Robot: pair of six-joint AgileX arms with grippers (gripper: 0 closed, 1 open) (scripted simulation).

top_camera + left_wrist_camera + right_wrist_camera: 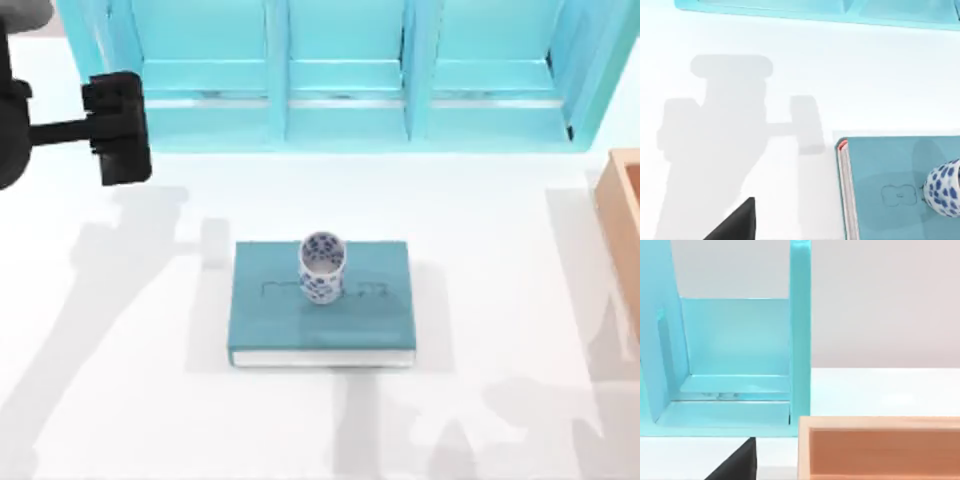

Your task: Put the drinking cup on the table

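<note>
- Your left gripper point(118, 128) hangs over the far-left part of the table point(120, 400), just in front of the turquoise shelf unit point(340, 80). Whether its claw is spread or pressed together, you cannot tell from these views.
- The drinking cup point(322, 267) stands upright on the teal book point(322, 318), well apart from your left gripper: nearer the front edge and off toward the table's right from it.
- The cup sits on the book's rear half, about midway across its width, open mouth up. It touches the cover, not the table.
- In the left wrist view, the cup point(944, 189) shows its blue-speckled side above the book point(880, 170), whose page edge faces the gripper's side. Bare table point(790, 100) lies between, carrying the arm's shadow.
- A dark finger tip point(737, 222) juts into that view; nothing is pinched against it.
- The right wrist view shows a dark finger tip point(737, 462), the shelf unit point(740, 355) and a tan wooden box point(880, 450) just beside it. The state of the right claw cannot be told.
- The box point(622, 230) sits at the table's right edge, far from your left gripper.
</note>
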